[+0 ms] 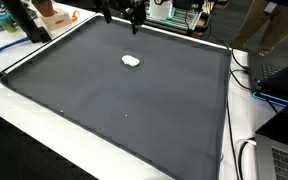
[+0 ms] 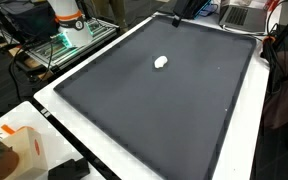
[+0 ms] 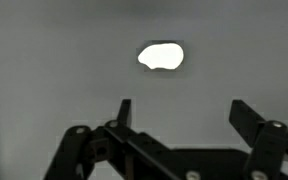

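White and soft-edged, a small lump point(image 3: 161, 56) lies alone on the dark grey mat point(image 1: 134, 120); it is too blurred to name more closely. In the wrist view it sits ahead of the gripper point(image 3: 181, 106), roughly between the lines of its two fingers and well apart from both tips. The jaws stand spread wide and empty, and in both exterior views they hang above the mat's far edge with the lump out in front of them. By my judgement the work is at its very start: nothing is grasped or touched, and the lump rests flat on the mat — the approach down to it and any closing around it are not yet made.
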Action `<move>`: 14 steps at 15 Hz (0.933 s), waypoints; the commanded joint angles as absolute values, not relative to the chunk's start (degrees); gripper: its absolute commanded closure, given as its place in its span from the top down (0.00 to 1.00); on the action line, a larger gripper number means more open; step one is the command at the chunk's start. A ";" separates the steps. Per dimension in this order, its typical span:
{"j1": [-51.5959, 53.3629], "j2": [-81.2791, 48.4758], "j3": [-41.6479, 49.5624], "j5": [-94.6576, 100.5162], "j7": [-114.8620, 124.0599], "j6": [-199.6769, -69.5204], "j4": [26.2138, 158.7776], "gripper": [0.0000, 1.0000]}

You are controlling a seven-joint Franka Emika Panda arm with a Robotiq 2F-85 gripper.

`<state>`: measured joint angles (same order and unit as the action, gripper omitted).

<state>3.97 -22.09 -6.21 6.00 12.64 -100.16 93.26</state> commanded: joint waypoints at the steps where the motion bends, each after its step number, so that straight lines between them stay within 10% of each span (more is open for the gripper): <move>1: 3.02 -28.50 -4.77 1.39 6.11 -95.91 85.19 1.00; 14: 2.59 -38.01 -1.86 0.03 6.62 -89.30 74.34 1.00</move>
<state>1.85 -34.66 -2.95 0.69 5.46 -92.67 78.83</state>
